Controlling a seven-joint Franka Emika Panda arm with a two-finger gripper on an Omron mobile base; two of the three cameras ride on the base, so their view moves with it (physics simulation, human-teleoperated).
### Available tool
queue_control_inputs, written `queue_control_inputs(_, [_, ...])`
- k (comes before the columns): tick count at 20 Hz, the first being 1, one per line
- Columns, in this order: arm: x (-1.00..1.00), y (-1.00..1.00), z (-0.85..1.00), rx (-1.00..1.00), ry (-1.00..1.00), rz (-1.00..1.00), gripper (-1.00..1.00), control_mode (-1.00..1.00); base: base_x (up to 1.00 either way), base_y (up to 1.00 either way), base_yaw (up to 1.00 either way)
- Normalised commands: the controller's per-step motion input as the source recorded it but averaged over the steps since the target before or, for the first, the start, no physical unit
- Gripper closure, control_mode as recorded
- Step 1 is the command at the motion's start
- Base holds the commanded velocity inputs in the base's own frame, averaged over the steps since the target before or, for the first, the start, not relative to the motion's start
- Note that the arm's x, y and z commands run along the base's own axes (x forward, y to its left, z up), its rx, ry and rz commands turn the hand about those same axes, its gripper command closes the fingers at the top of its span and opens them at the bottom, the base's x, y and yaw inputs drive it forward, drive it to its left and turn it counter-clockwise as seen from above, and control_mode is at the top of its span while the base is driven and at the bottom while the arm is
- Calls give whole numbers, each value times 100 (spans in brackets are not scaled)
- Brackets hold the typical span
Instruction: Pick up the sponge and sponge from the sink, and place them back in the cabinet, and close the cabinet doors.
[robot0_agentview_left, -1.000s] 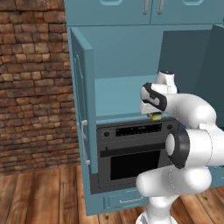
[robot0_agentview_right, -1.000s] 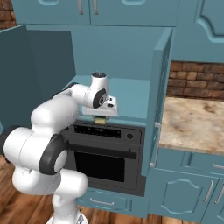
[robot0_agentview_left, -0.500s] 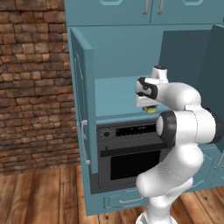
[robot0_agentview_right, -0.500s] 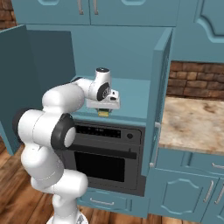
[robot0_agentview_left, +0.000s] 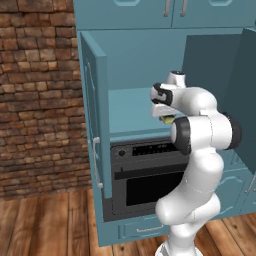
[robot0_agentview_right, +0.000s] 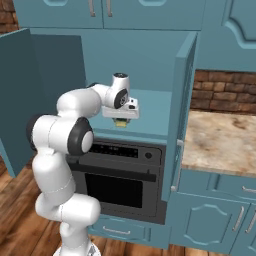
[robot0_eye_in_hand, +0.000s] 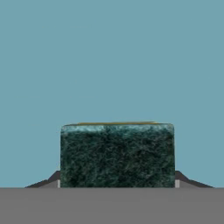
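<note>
My gripper (robot0_agentview_left: 167, 118) (robot0_agentview_right: 120, 120) is shut on a sponge (robot0_agentview_left: 168, 120) (robot0_agentview_right: 120, 123), a small yellow block. It hangs just above the front of the teal shelf (robot0_agentview_left: 127, 111) (robot0_agentview_right: 153, 111) inside the cabinet. In the hand view the sponge's dark green scouring face (robot0_eye_in_hand: 117, 155) sits between my fingertips (robot0_eye_in_hand: 51, 178), with bare teal shelf surface behind it. Both cabinet doors stand wide open: one (robot0_agentview_left: 95, 112) (robot0_agentview_right: 35, 90) on the left and one (robot0_agentview_left: 246, 100) (robot0_agentview_right: 181, 102) on the right.
A black built-in oven (robot0_agentview_left: 146, 175) (robot0_agentview_right: 120, 175) sits directly under the shelf. A tan marble counter (robot0_agentview_right: 220, 142) over teal lower cupboards lies to the right. A brick wall (robot0_agentview_left: 35, 100) stands left of the cabinet. Wooden floor runs below.
My hand has carried the sponge a little further in over the shelf, and the arm has folded up closer to the cabinet. The gripper has stayed shut on the sponge.
</note>
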Motion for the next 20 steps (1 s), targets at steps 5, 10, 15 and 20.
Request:
queue_control_inputs(5, [35, 0, 0, 0, 0, 0, 100, -100, 0, 0, 0])
queue_control_inputs(10, [33, 0, -5, 0, 0, 0, 100, -100, 0, 0, 0])
queue_control_inputs(15, [25, 0, -21, 0, 0, 0, 100, -100, 0, 0, 0])
queue_control_inputs(20, [22, 0, -25, 0, 0, 0, 100, -100, 0, 0, 0])
